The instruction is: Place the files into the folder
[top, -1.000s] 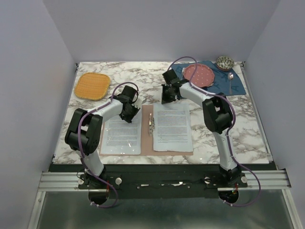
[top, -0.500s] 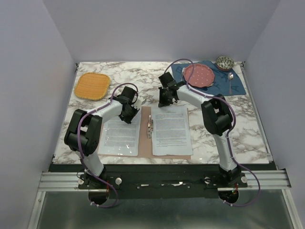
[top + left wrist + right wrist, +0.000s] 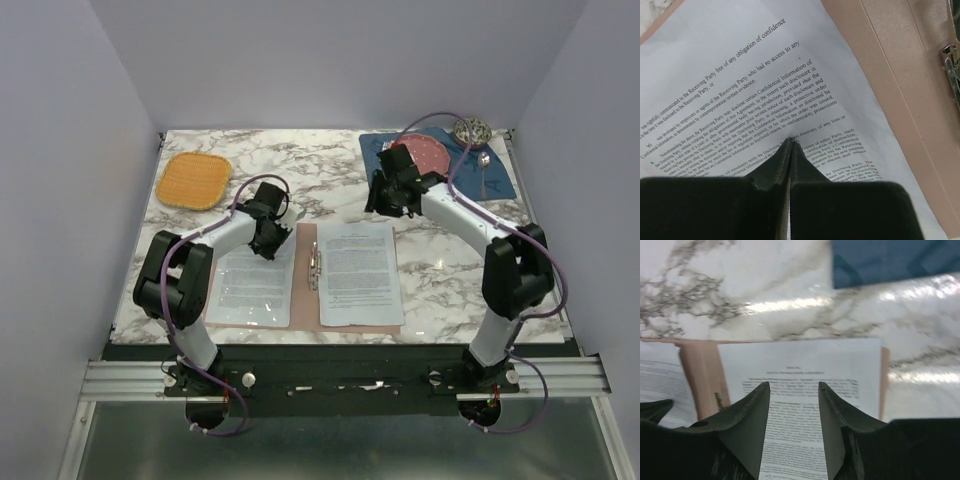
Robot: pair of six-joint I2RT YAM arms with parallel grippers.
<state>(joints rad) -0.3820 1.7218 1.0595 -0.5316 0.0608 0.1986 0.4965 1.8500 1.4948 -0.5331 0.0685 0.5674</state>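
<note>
The pinkish-brown folder (image 3: 308, 245) lies open near the table's front, its metal clip (image 3: 316, 268) at the spine. One of the files (image 3: 255, 285) rests on its left half and the other sheet (image 3: 360, 272) on its right half. My left gripper (image 3: 268, 240) is shut, its tips (image 3: 790, 142) pressing down on the left sheet (image 3: 740, 75), with bare folder card (image 3: 890, 75) beside it. My right gripper (image 3: 388, 200) hovers open above the top edge of the right sheet (image 3: 800, 365), nothing between its fingers (image 3: 752, 410).
An orange woven mat (image 3: 193, 179) lies at the back left. At the back right a blue placemat (image 3: 500, 182) carries a pink plate (image 3: 424, 155) and a spoon (image 3: 483, 165), with a small bowl (image 3: 472, 130) behind it.
My right gripper has opened, let go of the right sheet, and drawn back and to the right; its elbow swung right. The right sheet slid slightly left. The left arm stayed put.
</note>
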